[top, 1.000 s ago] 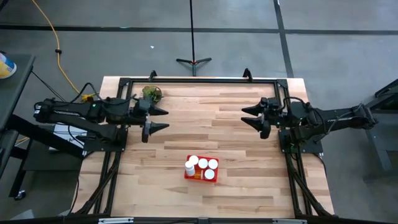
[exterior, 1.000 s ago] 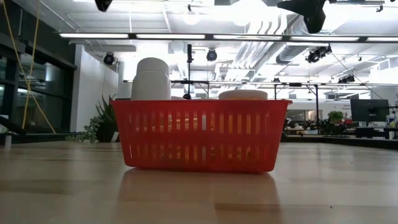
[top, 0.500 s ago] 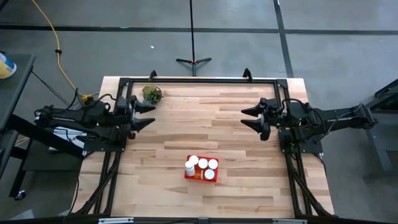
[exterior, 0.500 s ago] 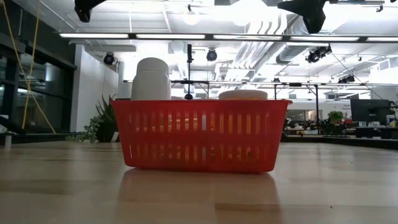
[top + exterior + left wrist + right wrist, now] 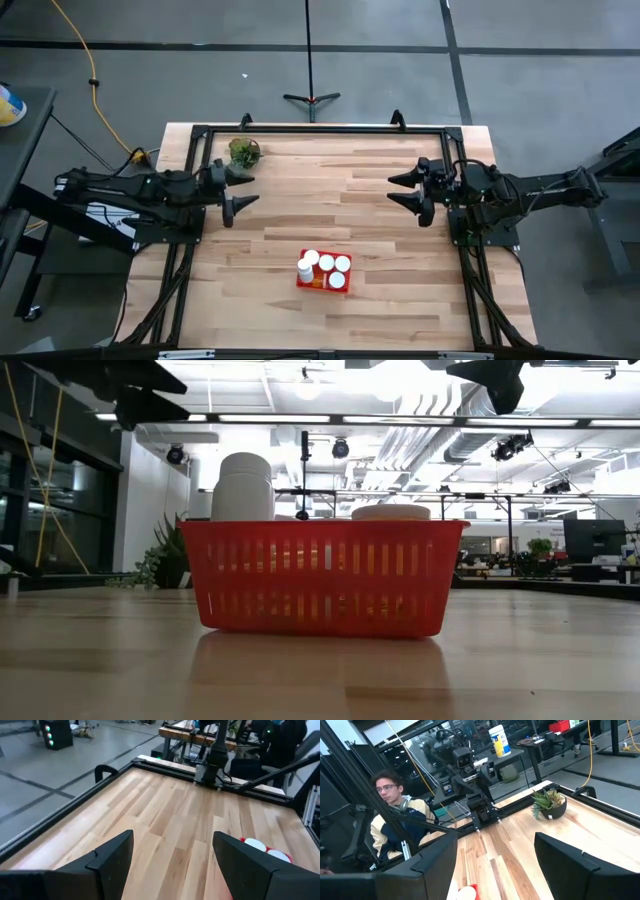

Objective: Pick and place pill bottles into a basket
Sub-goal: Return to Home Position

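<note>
From here I see the desk of smooth, faintly sheened wood planks, the basket of glossy red perforated plastic, pill bottles capped matt white.

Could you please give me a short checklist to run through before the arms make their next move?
1. Left gripper empty: ok, open, with nothing between its fingers.
2. Right gripper empty: ok, open, over the table's right side.
3. Pill bottles in the basket: ok, white caps show inside it. Exact count: cannot tell.
4. Left gripper apart from the plant: ok, though the two are close.
5. Person away from the table: ok, beyond its edge, with no hand over it.
</note>
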{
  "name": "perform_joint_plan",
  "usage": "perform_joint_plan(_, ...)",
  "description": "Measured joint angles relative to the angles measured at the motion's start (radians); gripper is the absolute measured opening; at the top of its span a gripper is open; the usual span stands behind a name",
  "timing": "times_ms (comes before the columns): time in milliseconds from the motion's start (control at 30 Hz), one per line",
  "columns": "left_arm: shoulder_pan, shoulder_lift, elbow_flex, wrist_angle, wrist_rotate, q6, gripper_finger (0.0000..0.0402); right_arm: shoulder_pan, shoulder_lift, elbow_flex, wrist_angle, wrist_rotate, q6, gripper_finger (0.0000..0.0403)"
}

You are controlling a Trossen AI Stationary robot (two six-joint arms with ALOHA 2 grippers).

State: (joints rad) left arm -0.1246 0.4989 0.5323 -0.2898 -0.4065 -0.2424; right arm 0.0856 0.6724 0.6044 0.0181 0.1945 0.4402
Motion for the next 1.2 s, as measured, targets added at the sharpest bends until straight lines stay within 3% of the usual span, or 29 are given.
perform_joint_plan(167,0.0,0.004,-0.04,0.16,0.083,0.137,0.0308,0.0,0.0,0.0,-0.001,-0.001,-0.045,0.0256)
perform_joint_plan(333,0.0,-0.05,-0.147,0.351,0.073,0.162,0.0308,0.0,0.0,0.0,0.001,-0.001,-0.027,0.0256)
perform_joint_plan(567,0.0,-0.159,-0.218,0.344,0.083,0.141,0.0308,0.0,0.0,0.0,0.001,-0.019,0.004,0.0256)
perform_joint_plan(867,0.0,-0.386,-0.266,0.308,0.074,0.161,0.0308,0.0,0.0,0.0,0.001,-0.058,0.01,0.0256)
perform_joint_plan(1200,0.0,-0.446,-0.287,0.287,0.126,0.201,0.0308,0.0,0.0,0.0,0.0,-0.06,0.006,0.0256)
